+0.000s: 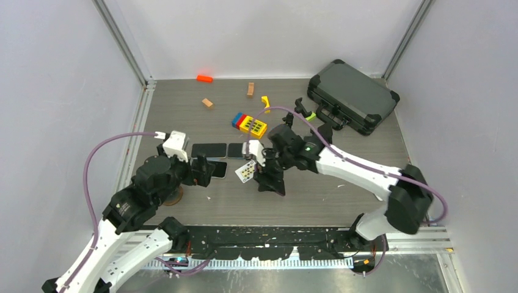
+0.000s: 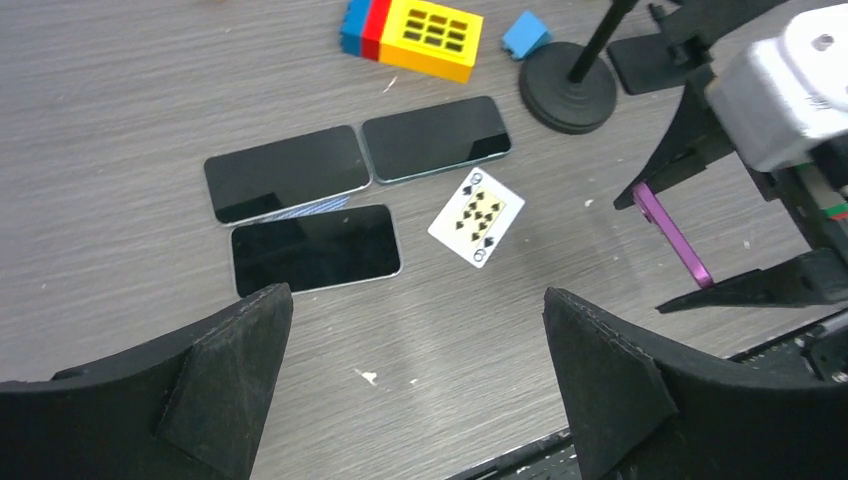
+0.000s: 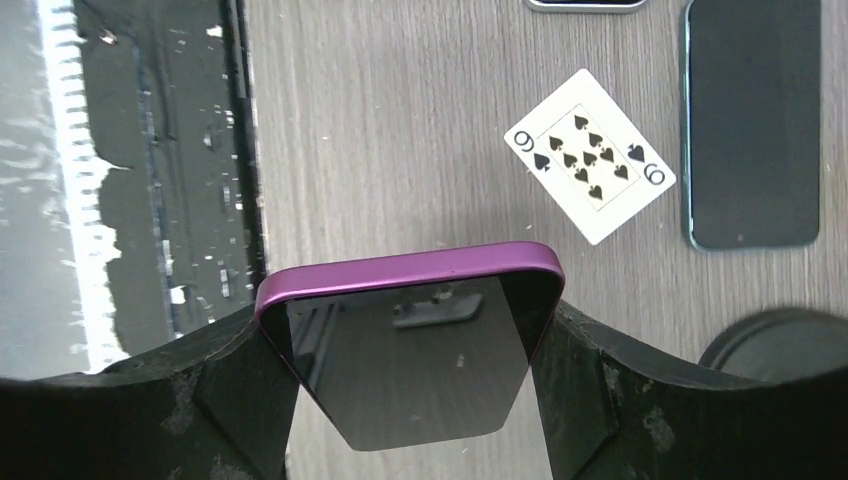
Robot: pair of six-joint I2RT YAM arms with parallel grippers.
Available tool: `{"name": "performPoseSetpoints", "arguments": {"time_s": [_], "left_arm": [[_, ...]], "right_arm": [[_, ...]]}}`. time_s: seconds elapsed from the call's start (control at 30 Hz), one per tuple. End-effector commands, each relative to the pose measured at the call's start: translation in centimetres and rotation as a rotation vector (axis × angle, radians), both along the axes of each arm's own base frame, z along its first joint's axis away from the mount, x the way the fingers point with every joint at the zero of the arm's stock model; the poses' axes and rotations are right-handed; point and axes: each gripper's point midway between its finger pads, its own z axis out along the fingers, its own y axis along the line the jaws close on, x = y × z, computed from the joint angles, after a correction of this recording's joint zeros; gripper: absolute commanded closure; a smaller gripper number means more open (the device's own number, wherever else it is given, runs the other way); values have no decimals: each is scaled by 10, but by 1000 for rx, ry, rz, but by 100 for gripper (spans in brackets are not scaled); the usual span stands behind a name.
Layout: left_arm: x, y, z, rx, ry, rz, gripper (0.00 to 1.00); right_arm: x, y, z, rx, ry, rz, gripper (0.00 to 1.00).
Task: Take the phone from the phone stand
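Right jaws (image 3: 412,385) are clamped on the purple phone (image 3: 405,300), 1 finger on each long edge, holding it up off the desk (image 2: 120,90). It's clear of the phone stand (image 2: 567,90), whose round black base sits near the yellow brick (image 2: 432,38). The dark curve at the corner of the right wrist view is probably that base. Left jaws (image 2: 415,310) hang wide open, gripping nothing, over 3 flat phones (image 2: 315,248) and a 9 of spades card (image 2: 477,216).
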Motion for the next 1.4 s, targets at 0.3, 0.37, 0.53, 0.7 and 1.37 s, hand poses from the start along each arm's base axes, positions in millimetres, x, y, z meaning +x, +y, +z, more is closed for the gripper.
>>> {"name": "performPoseSetpoints", "arguments": {"time_s": [0.3,0.37,0.53,0.7,1.37], "left_arm": [[-13,49,2,39,-32,183,0],[-16,55,3,34,-41,196,0],[-20,70,7,8,-83,259,0],[-23,79,6,2,-100,290,0],[-20,78,1,37,-92,284,0]], "right_arm": [[82,60,-51,-126,-190,26,94],[86,64,-58,-134,-201,23,95],[93,74,-75,-159,-207,28,94],[96,86,-89,-179,-217,34,91],[88,97,-133,-226,-146,23,52]]}}
